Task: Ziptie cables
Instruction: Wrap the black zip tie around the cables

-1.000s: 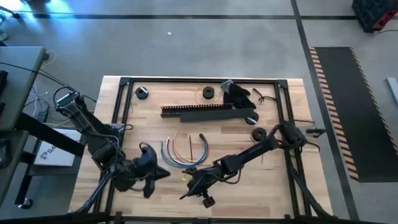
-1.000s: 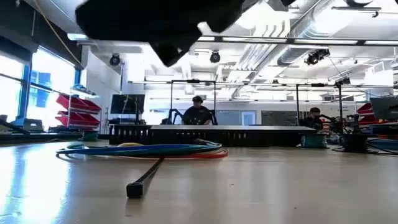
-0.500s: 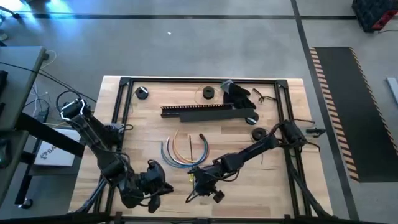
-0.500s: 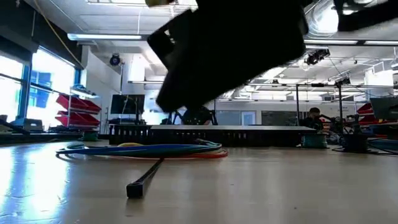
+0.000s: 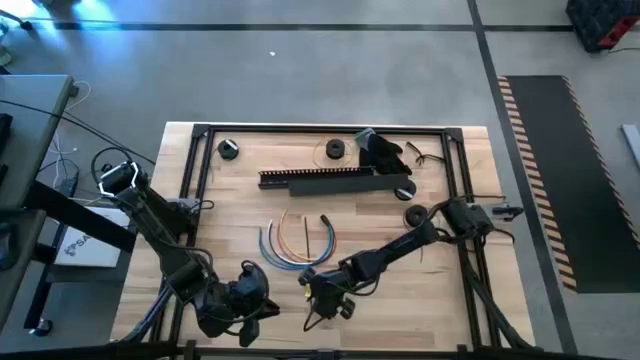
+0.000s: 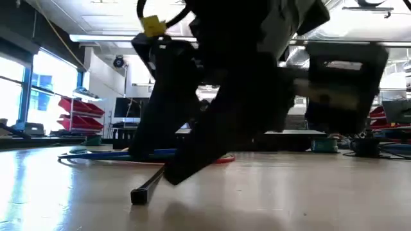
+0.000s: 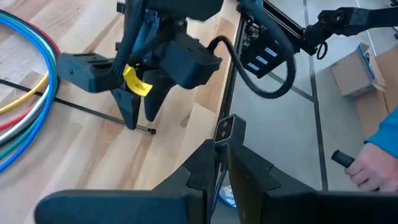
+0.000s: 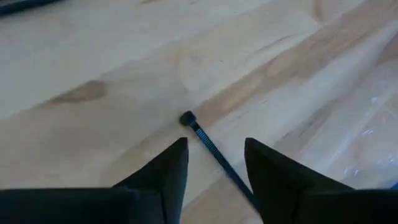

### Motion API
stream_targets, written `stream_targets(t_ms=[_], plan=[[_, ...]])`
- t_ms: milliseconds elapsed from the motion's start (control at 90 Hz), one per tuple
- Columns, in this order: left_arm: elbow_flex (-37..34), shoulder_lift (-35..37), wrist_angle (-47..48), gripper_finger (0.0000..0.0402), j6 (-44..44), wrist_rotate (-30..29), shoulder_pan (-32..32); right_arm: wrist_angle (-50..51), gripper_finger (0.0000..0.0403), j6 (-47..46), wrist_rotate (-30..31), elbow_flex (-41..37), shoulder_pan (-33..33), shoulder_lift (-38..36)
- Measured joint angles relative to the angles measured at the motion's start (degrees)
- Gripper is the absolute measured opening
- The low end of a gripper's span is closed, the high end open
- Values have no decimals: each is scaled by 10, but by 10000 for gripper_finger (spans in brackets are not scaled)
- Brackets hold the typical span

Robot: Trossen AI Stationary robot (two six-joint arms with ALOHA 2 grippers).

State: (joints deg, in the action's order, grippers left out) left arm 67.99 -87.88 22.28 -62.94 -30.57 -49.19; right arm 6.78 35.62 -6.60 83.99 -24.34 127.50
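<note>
The cables [image 5: 296,246] lie in a curved, coloured bundle on the middle of the wooden table, and also show in the left wrist view [image 7: 25,93]. The ziptie [image 8: 208,146], a thin dark strip, lies flat on the wood toward the near edge, its small head [image 8: 186,117] at the near end. My right gripper [image 8: 214,146] is open and low over it, one finger on each side of the strip just behind the head, and shows from outside in the left wrist view [image 7: 142,118]. My left gripper [image 5: 250,300] is shut and hovers to its left.
A long black slotted duct [image 5: 335,180] lies across the far part of the table, with small spools [image 5: 228,148] and dark parts [image 5: 385,150] behind it. Black frame rails [image 5: 465,190] border the table. A person's hand [image 7: 367,165] shows beyond the table's edge.
My right gripper has come down from above until its fingertips stand at the table around the ziptie's near end. My left gripper has moved toward the near edge and a little toward the right gripper. The ziptie and cables have stayed in place.
</note>
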Motion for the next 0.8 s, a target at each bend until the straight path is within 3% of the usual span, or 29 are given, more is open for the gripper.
stream_targets(t_ms=[444,633,800], plan=[[0,0,1,31,-15,-8,5,-26,26,-11,-80,3,23,39],[0,0,1,31,-15,-6,12,-43,2,-11,-71,2,20,43],[0,2,1,31,-15,-1,12,-88,0,-71,-1,-1,2,29]])
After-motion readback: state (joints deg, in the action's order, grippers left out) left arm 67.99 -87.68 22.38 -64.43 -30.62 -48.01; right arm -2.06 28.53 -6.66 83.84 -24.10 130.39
